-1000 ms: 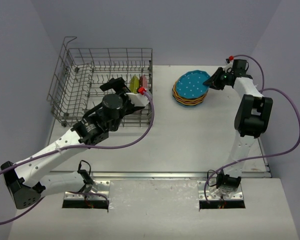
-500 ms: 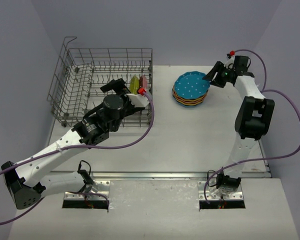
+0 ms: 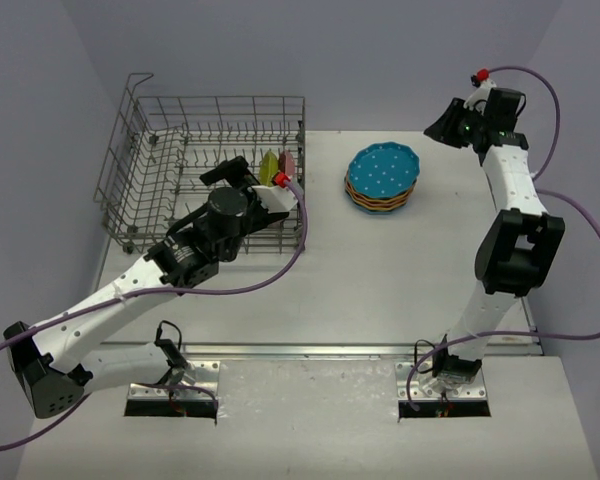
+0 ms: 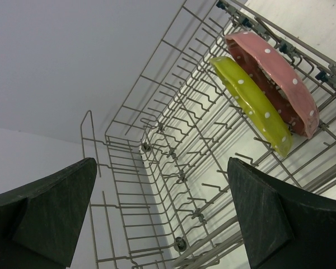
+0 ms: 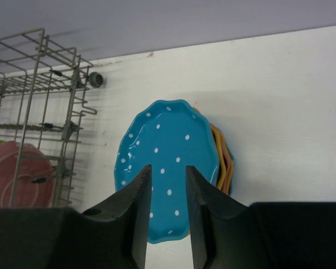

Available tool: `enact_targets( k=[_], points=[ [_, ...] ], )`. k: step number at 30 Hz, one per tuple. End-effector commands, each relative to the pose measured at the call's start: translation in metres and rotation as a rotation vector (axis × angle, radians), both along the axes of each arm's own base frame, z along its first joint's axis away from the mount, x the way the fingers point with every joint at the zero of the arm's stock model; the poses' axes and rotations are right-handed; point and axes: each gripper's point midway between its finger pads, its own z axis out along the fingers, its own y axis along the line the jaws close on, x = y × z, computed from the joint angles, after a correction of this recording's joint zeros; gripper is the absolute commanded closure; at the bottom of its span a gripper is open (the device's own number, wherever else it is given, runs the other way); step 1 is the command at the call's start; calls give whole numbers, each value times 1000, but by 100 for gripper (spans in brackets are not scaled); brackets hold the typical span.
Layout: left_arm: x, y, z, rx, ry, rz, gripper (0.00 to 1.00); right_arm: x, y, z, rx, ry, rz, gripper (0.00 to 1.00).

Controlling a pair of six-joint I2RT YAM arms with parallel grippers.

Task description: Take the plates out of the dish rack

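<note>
The grey wire dish rack point(image 3: 220, 99) stands at the back left. A yellow-green plate point(image 3: 270, 164) and a pink plate point(image 3: 288, 161) stand upright between its tines at the right end. In the left wrist view, both the yellow-green plate point(image 4: 252, 103) and the pink plate point(image 4: 274, 73) show ahead. My left gripper point(image 3: 252, 186) is open wide and empty just in front of them point(image 4: 162, 162). A stack of plates with a blue one point(image 3: 382, 169) on top lies on the table. My right gripper point(image 3: 443, 125) is raised beyond the stack, jaws slightly apart and empty point(image 5: 168, 168), with the blue plate point(image 5: 168, 134) below.
The rack's raised handle point(image 3: 140, 79) is at its far left corner. The rest of the rack point(image 4: 157, 140) holds bare tines. The rack's right end point(image 5: 45, 95) shows in the right wrist view with the pink plate point(image 5: 11, 174) behind its wires. Purple cables trail from both arms.
My right gripper has risen and drawn back to the right, away from the plate stack. My left arm has barely moved.
</note>
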Motion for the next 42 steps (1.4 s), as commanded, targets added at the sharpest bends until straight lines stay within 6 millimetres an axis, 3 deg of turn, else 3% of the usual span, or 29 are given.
enact_targets(
  k=[1,6,12,17,23,30,35,42],
  points=[
    [4,1,19,-65,-36,11,0,0,25,-14,100,38,152,72],
    [4,1,20,-65,-33,12,0,-4,42,-51,250,161,213,75],
    [3,1,16,-64,-23,9,0,-9,46,-94,345,269,212,78],
    [2,3,13,-60,-19,14,0,-11,34,-116,391,319,177,79],
    [4,5,1,-58,10,34,0,-13,21,-127,403,338,149,79],
    [19,2,-15,-182,133,100,0,-18,30,-96,437,286,197,73],
    [38,-9,-40,-385,395,121,12,-27,43,-30,399,164,255,55],
    [63,-27,-55,-597,585,142,21,-49,50,54,257,-11,260,7]
  ],
)
